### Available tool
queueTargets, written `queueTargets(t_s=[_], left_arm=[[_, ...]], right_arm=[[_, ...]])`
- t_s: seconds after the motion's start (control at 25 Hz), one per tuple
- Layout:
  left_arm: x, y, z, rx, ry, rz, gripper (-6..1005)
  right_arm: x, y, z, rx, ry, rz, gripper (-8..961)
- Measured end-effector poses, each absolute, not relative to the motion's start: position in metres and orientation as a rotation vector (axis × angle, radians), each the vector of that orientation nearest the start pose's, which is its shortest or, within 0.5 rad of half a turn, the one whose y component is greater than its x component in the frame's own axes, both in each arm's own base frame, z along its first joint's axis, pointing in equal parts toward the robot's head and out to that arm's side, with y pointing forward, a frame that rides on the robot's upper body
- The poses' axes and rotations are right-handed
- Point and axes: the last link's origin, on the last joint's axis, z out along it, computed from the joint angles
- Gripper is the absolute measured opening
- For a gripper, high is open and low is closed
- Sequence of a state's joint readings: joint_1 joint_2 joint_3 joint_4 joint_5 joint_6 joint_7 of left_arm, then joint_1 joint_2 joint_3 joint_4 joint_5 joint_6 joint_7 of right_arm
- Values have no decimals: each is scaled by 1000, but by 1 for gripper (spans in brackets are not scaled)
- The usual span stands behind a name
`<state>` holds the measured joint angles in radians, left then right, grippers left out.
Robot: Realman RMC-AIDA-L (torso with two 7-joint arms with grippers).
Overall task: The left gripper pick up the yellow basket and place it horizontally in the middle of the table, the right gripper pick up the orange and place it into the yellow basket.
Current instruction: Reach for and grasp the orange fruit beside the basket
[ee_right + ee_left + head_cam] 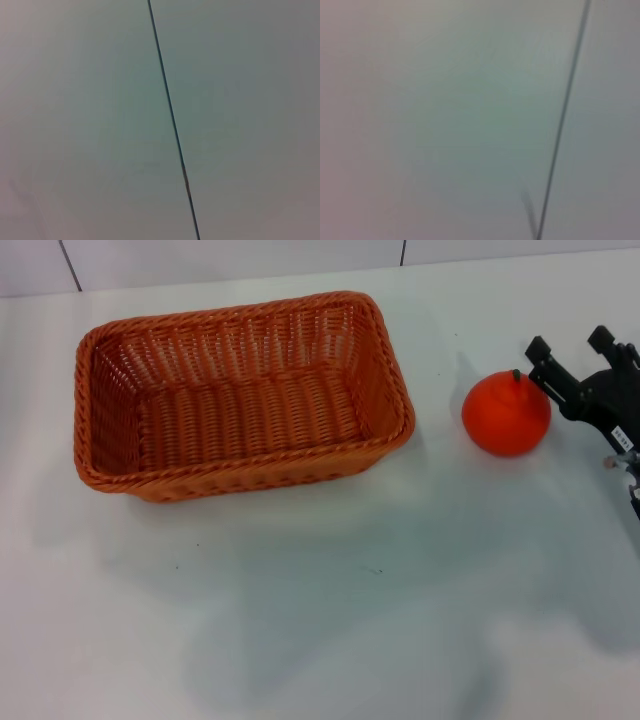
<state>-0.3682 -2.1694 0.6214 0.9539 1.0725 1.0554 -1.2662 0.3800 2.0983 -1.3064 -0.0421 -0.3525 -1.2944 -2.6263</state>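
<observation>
Nearby, right claw (572,352) spread beside orange (506,413)

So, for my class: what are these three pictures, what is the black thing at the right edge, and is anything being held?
They come from a two-armed robot. The large picture looks down from its head onto a white table. On it sit an empty woven orange-brown basket and, to its right and apart from it, an orange. The black part is the right claw, fingers spread, beside the orange and holding nothing. The left claw is out of sight. The other two pictures, from wrist cameras, show only a pale surface with a dark line.
</observation>
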Motion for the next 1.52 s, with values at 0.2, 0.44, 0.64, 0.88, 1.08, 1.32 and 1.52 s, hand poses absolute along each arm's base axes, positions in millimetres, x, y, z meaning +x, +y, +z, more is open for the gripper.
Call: queueTargets(t_s=[0.2,0.44,0.64,0.88,1.08,1.32,1.52], left_arm=[[-287,355,152,-1443,-486,-1189,900],[-296,350,140,-1448,-467,-1151,900],[-300,348,141,-1430,-480,-1146,900],[-302,348,141,-1425,-483,-1143,900],[-302,349,142,-1428,-483,-1140,900],[-300,350,142,-1430,-477,-1146,900],[-301,349,142,-1428,-477,-1147,900]], right_arm=[[343,296,-28,-793,-1894,-1322,938],[339,303,-37,-795,-1962,-1287,938],[336,309,-42,-801,-2002,-1265,938],[338,309,-44,-834,-2008,-1252,937],[343,307,-48,-877,-2025,-1266,937],[346,306,-50,-912,-2025,-1260,937],[346,306,-51,-947,-1999,-1240,936]])
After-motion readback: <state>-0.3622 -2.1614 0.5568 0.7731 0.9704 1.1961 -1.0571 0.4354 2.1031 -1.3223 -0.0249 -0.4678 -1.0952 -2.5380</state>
